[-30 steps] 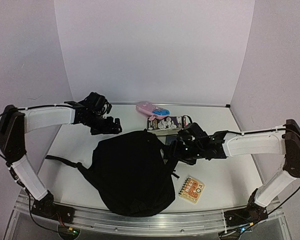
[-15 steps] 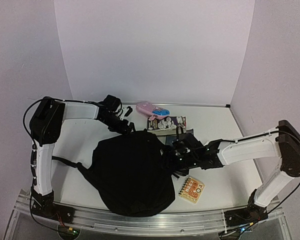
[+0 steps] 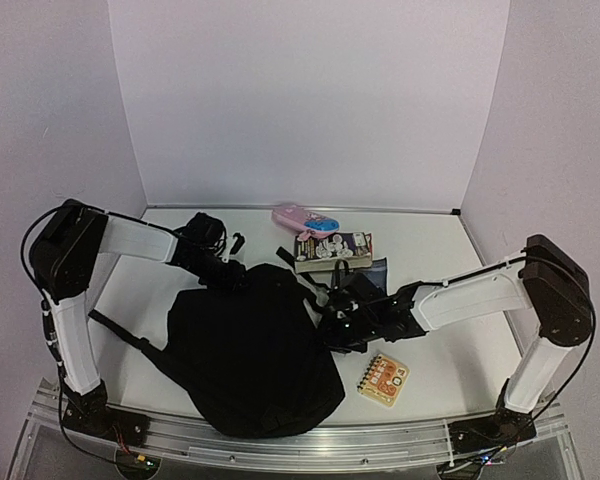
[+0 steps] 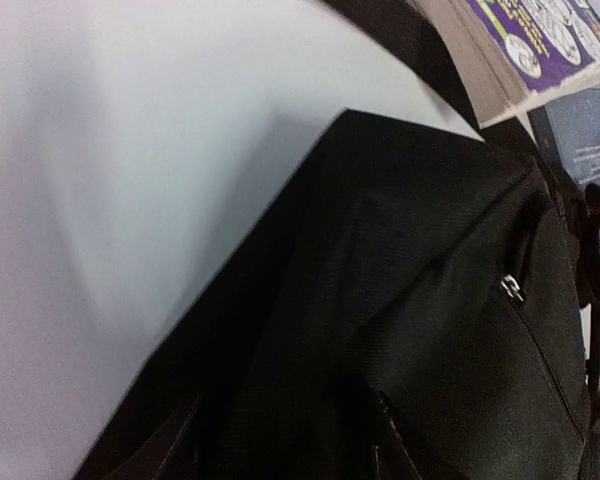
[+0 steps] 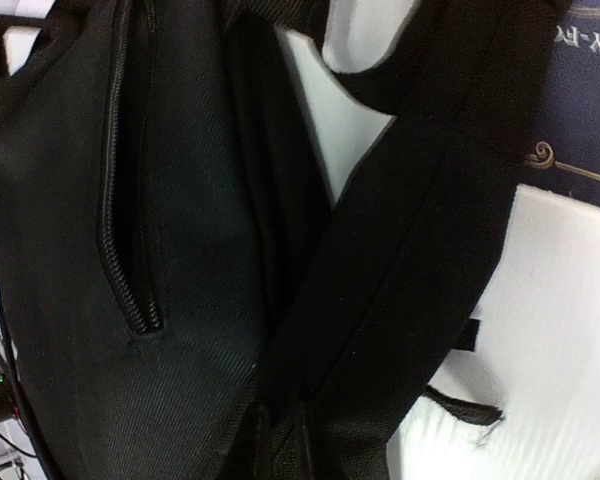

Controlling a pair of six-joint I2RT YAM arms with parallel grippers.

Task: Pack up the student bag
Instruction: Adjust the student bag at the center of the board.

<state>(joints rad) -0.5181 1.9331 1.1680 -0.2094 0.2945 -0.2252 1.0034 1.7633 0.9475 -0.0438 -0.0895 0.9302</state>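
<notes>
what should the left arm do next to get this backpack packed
Probably ease the left arm toward the zipper pull and grasp it: the backpack looks partly unzipped, while the book, pencil case and notebook lie outside.

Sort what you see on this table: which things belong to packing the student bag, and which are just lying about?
In the job: student bag, left claw, right claw, both at the bag.
Lying about, not held, perhaps for packing later: pink case, purple book, dark-blue item, spiral notepad.
</notes>
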